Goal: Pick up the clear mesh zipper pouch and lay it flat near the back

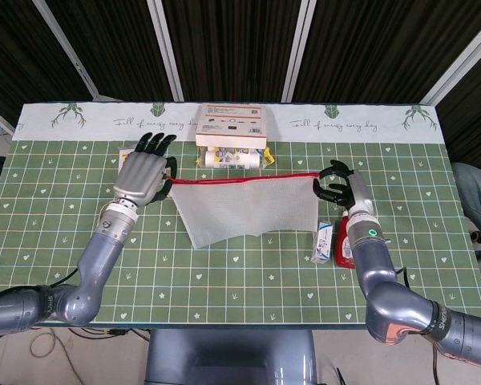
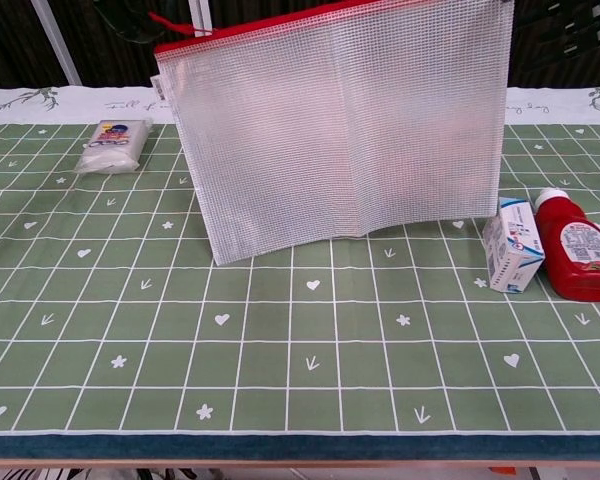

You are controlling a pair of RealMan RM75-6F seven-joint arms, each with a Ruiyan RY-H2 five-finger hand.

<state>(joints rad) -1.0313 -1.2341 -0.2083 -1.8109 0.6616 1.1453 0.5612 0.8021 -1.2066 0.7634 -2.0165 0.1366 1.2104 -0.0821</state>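
A green grid-patterned table [image 1: 64,241] with small white hearts and a white band along its far edge fills both views. Two robot arms reach over it from the near side.

Between them hangs the pouch [image 1: 248,204], a clear mesh rectangle with a red zipper along its top edge. It is lifted off the table and stretched wide, the zipper edge running almost level from one hand to the other. In the chest view the pouch hangs upright like a curtain, with its lower edge close to the tabletop or brushing it; I cannot tell which.

The left hand [image 1: 143,171] grasps the zipper's left end, its fingers pointing toward the back of the table. The right hand [image 1: 341,186] grasps the right end, its dark fingers curled around that corner. In the chest view both hands are mostly cut off by the top of the frame.

Behind the pouch, near the back edge, sits a flat box [image 1: 231,123] with small packets just in front of it. A white packet [image 1: 131,164] lies at the back left, partly covered by the left hand from above. To the right, below the right hand, a small carton [image 2: 510,258] stands just beside a red bottle [image 2: 574,244] lying on its side.
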